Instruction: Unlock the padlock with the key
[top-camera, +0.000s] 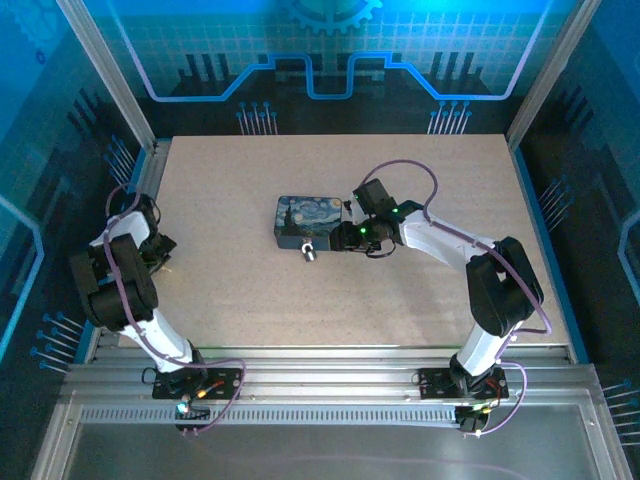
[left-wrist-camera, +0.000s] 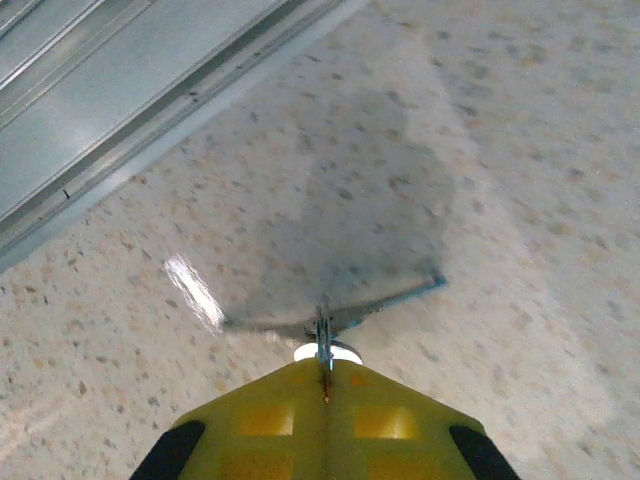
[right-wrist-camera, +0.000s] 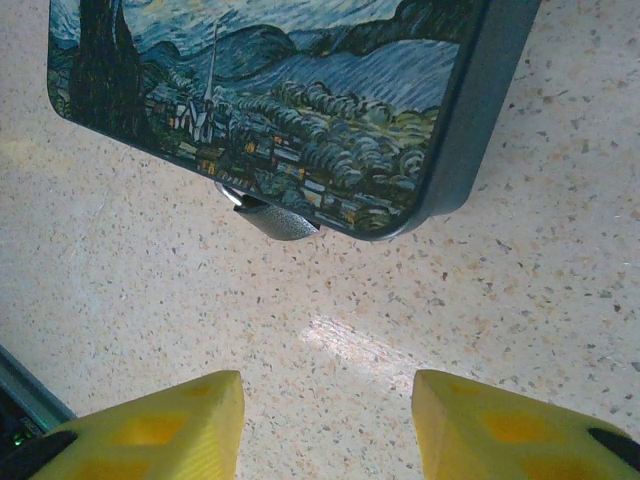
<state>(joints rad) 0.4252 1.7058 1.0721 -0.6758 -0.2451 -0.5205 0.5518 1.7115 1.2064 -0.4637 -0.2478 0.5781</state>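
A thin silver key (left-wrist-camera: 324, 340) stands edge-on, pinched between the yellow fingers of my left gripper (left-wrist-camera: 326, 372), which is shut just above the table. That left gripper (top-camera: 163, 247) is at the table's left edge, far from the box. The padlock (top-camera: 308, 251) is a small shiny piece on the table at the near side of the dark blue painted box (top-camera: 308, 220). In the right wrist view, grey metal of the padlock (right-wrist-camera: 275, 220) pokes out below the box (right-wrist-camera: 300, 110). My right gripper (top-camera: 352, 237) (right-wrist-camera: 328, 420) stands open and empty, just right of the box.
The speckled table (top-camera: 420, 300) spreads around the box. A metal rail (left-wrist-camera: 110, 110) runs along the table's left edge close to the left gripper. Aluminium frame posts (top-camera: 545, 70) and blue panels wall in the sides and back.
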